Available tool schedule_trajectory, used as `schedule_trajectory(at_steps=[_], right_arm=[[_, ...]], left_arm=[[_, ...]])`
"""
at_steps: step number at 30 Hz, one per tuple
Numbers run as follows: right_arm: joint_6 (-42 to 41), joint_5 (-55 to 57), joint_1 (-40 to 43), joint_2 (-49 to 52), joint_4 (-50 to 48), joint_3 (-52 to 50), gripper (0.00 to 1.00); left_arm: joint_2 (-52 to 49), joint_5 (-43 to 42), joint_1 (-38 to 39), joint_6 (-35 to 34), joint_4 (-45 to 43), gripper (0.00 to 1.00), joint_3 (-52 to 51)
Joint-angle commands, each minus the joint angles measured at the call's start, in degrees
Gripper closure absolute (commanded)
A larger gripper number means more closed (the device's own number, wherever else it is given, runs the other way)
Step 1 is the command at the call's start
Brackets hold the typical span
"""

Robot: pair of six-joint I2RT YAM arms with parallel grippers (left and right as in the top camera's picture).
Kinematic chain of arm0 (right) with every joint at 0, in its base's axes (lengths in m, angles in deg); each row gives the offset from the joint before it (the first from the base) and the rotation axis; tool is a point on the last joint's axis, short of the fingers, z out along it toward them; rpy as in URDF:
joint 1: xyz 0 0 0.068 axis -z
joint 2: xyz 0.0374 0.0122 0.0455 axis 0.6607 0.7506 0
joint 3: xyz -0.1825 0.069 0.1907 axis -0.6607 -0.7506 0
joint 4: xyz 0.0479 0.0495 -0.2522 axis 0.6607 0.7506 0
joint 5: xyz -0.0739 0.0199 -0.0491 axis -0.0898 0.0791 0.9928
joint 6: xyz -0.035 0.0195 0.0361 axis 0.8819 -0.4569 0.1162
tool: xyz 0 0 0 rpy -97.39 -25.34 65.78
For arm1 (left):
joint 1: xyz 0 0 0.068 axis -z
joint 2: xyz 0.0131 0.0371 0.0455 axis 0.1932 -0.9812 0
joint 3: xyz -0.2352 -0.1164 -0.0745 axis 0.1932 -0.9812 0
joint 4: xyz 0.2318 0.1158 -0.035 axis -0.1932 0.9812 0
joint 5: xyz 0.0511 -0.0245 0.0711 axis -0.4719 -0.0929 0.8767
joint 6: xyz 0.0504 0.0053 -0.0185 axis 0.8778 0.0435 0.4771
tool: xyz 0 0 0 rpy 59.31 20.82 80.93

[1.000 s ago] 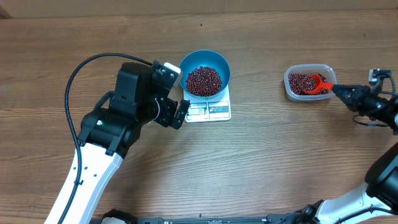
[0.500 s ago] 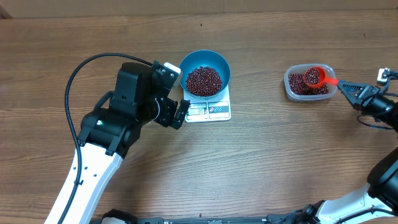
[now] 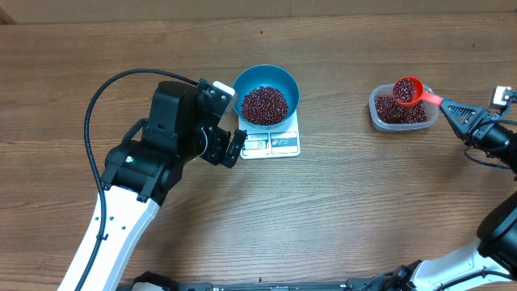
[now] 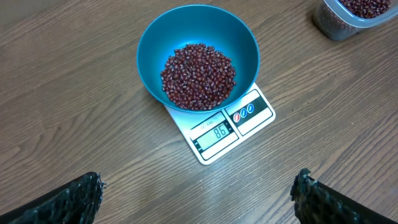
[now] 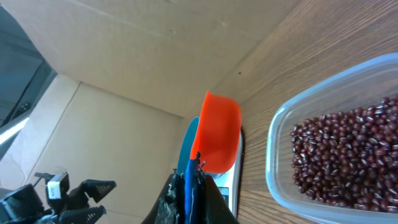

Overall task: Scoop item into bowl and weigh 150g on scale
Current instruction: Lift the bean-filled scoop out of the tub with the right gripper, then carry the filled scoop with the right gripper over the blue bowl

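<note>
R gripper (image 3: 446, 104) pinched tight on scoop (image 3: 406, 90) handle; cup level, loaded, raised over tub (image 3: 376, 115), prob. to avoid spill. L gripper (image 3: 237, 148) spread wide, empty, beside scale (image 3: 279, 144), so wrist cam sees display. Beans (image 3: 264, 103) heaped in bowl (image 3: 288, 81) on scale. Wood-grain table (image 3: 339, 210); beige panel wall (image 5: 124, 93).

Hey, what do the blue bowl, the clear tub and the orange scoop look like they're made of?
The bowl: likely plastic, possibly melamine; even light blue, smooth, soft sheen.
The tub: clear plastic; the beans show through its wall, and the rim is glossy.
The scoop: moulded plastic by the look; uniform orange-red, smooth, thin-walled cup.
</note>
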State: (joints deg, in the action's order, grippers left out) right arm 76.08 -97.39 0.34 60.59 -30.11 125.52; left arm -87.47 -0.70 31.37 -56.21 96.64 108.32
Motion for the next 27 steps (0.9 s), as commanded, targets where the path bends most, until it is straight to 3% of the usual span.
schedule_trajectory(at_steps=[1, 27], right_arm=[[0.0, -3.2, -1.1, 0.1, 0.5, -0.2, 0.96], [-2.0, -3.1, -25.3, 0.1, -0.8, -0.2, 0.96]], left_arm=[[0.9, -0.8, 0.2, -0.4, 0.0, 0.00, 0.1], [0.7, -0.9, 0.2, -0.4, 0.0, 0.00, 0.1]])
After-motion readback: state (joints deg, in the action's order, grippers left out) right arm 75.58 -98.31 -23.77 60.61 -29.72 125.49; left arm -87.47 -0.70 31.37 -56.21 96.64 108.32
